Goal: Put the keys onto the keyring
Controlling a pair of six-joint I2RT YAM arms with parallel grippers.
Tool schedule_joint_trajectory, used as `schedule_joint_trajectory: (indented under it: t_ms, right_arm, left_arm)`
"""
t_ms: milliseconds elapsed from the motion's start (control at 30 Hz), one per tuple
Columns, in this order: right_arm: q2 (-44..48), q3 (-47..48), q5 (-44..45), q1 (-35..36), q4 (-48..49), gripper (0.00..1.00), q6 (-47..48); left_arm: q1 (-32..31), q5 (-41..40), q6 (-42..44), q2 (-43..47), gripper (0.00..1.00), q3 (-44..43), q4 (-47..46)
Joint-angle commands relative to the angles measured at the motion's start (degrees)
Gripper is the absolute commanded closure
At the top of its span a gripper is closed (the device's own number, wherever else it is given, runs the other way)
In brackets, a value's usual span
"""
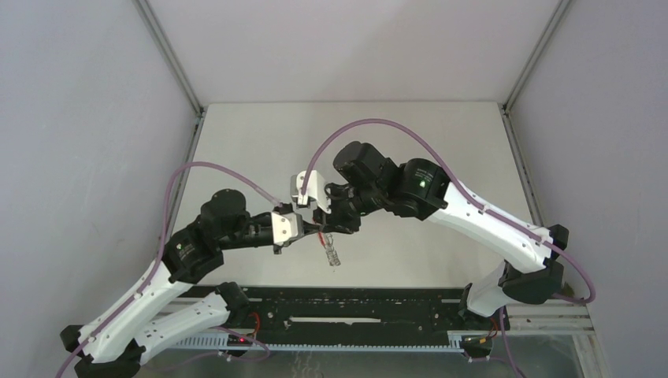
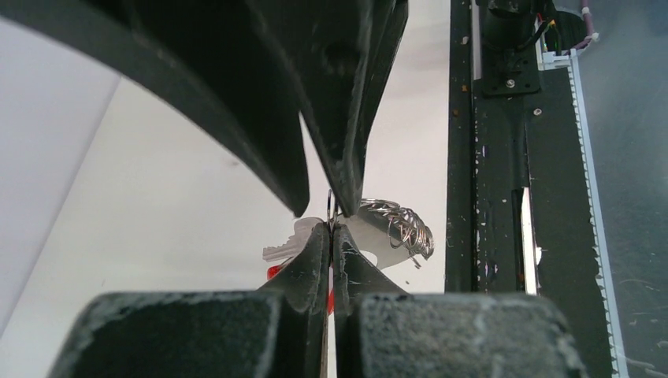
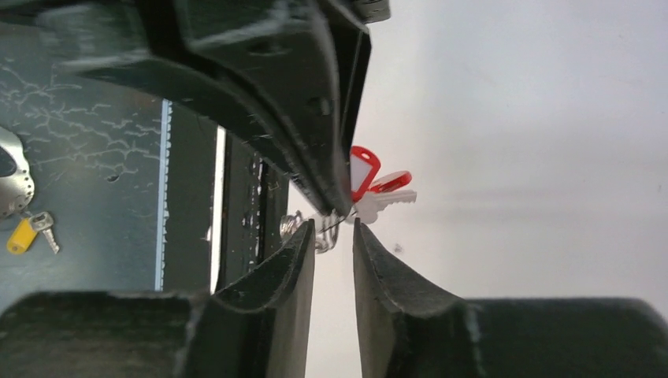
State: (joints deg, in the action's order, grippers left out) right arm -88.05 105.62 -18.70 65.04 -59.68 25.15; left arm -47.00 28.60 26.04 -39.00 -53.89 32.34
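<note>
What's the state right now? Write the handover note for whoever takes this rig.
Left gripper: jaws shut on a thin wire ring of the keyring.
Right gripper: jaws apart, straddling that ring beside the left's grip.
Red-tagged key hangs at the ring; whether it is threaded cannot be told. Yellow-tagged key is in view.
Left to do: confirm the red one is on, then thread the yellow one.

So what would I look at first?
Probably the left gripper and right gripper meeting nose to nose over the middle of the table. The left one pinches a thin ring of the keyring, with its bunch of silver rings; the right one's fingers stand apart beside a key with a bright red tag.
</note>
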Motion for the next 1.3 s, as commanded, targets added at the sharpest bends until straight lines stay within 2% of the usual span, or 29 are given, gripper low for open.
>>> schedule_joint_trajectory:
  t_ms: [0,167,300,433,500,533,567,667,933,1267]
  right_arm:
    - [1.50,-1.57,2.95,0.21,5.03,0.66,-0.37]
    - [2.08,-2.26,1.04,-0.21,5.64,0.68,-0.47]
    - [2.55,-2.31,-1.34,-0.97,5.90,0.86,-0.94]
    - [3.26,-3.04,-1.51,-1.05,6.64,1.00,-0.95]
    - [3.74,-3.71,-1.42,-1.12,7.07,1.00,-0.98]
    - [4.07,-4.13,-1.10,-1.18,7.49,1.00,-1.21]
    - [4.48,-4.76,-0.74,-1.33,8.17,1.00,-1.54]
    - [6.80,-7.57,-0.76,-2.57,11.53,1.00,-3.21]
    - [17.82,-22.47,-11.34,-6.32,29.46,1.00,-9.66]
    - [19.42,-28.92,-18.62,-7.37,38.78,1.00,-14.87]
  left_arm:
    - [-0.27,1.99,0.19,1.25,1.00,-2.36,-4.39]
    - [-0.26,1.78,0.06,1.54,1.00,-2.28,-4.57]
    - [-0.21,1.79,0.06,1.53,1.00,-2.16,-4.63]
    - [-0.27,1.69,-0.18,1.20,1.00,-2.02,-4.70]
    - [-0.28,1.40,-0.20,1.15,0.99,-1.84,-4.74]
    - [-0.23,1.09,-0.25,1.05,0.91,-1.70,-4.74]
    - [-0.27,0.44,-0.43,1.04,0.78,-1.62,-4.74]
    - [-0.27,-1.06,-0.87,1.67,0.60,-1.12,-4.79]
    - [-0.23,-1.14,0.32,3.13,0.59,0.15,-5.58]
    - [-0.28,1.89,3.02,1.39,0.57,-2.03,-9.57]
